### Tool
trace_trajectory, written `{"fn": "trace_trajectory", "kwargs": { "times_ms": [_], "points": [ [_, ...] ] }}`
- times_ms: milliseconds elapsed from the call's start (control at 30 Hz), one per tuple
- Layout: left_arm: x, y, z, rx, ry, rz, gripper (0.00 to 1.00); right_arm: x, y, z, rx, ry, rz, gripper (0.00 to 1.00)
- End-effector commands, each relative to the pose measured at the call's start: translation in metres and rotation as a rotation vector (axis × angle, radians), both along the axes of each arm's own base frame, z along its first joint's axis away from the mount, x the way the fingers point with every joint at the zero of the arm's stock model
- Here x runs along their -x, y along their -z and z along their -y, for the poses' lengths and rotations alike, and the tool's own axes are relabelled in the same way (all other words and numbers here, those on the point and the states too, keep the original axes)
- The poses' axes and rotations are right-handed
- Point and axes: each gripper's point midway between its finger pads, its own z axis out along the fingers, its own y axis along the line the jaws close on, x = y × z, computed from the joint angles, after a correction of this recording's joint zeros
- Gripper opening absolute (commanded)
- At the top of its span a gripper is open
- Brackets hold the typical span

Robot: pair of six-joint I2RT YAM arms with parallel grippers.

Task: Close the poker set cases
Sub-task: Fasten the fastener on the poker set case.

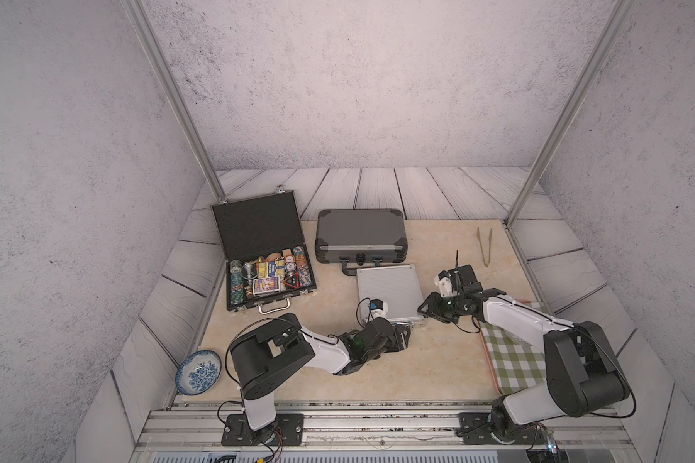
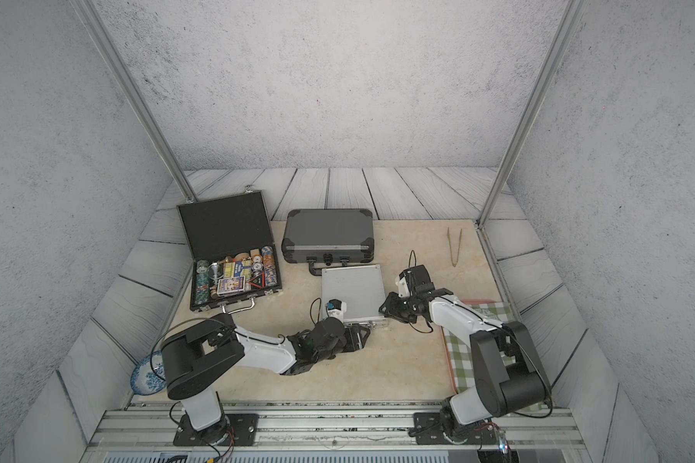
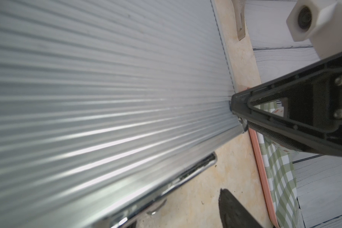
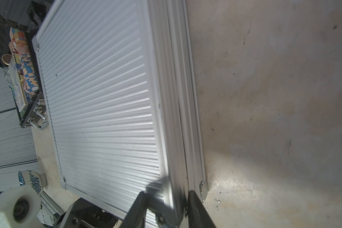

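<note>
1. Gripping the near right corner of the small silver case [image 4: 99,98], the right end effector [image 4: 166,194] has its jaws clamped across lid and side.
2. The left end effector [image 1: 403,337] sits at that case's front edge; it stands part open.
3. The silver case lies closed mid-tabletop [image 1: 418,360], just in front of the shut dark-grey case [image 1: 360,234].
4. The black case [image 1: 265,256] stands open, far left.

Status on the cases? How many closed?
Done: dark-grey case looks shut. In hand: silver case lid is down; right claw pinches a front corner, left claw sits at its front edge. To do: black case stands open, chips showing.
</note>
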Motion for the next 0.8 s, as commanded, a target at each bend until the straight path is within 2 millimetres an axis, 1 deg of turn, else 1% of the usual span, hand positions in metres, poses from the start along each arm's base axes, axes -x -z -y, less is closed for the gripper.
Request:
{"fn": "trace_trajectory", "kwargs": {
  "times_ms": [0,67,167,333,467,667,767],
  "points": [
    [-0.038,-0.02,-0.018,0.025,-0.133,0.092,0.67,0.035,0.033,0.015,0.088,-0.005,-0.15,0.36],
    [-0.039,-0.019,-0.016,0.051,-0.134,0.083,0.67,0.035,0.033,0.015,0.087,-0.004,-0.151,0.36],
    [-0.039,-0.024,-0.011,0.086,-0.118,0.1,0.67,0.036,0.033,0.015,0.089,-0.007,-0.153,0.36],
    [-0.04,-0.028,-0.011,0.094,-0.123,0.105,0.67,0.036,0.034,0.015,0.09,-0.008,-0.154,0.36],
    [-0.041,-0.029,-0.014,0.096,-0.138,0.105,0.67,0.036,0.035,0.015,0.089,-0.008,-0.156,0.36],
    [-0.041,-0.041,-0.022,0.124,-0.168,0.125,0.67,0.037,0.038,0.015,0.089,-0.007,-0.16,0.36],
    [-0.042,-0.047,-0.022,0.142,-0.17,0.134,0.67,0.038,0.039,0.015,0.085,-0.004,-0.163,0.36]
  ]
}}
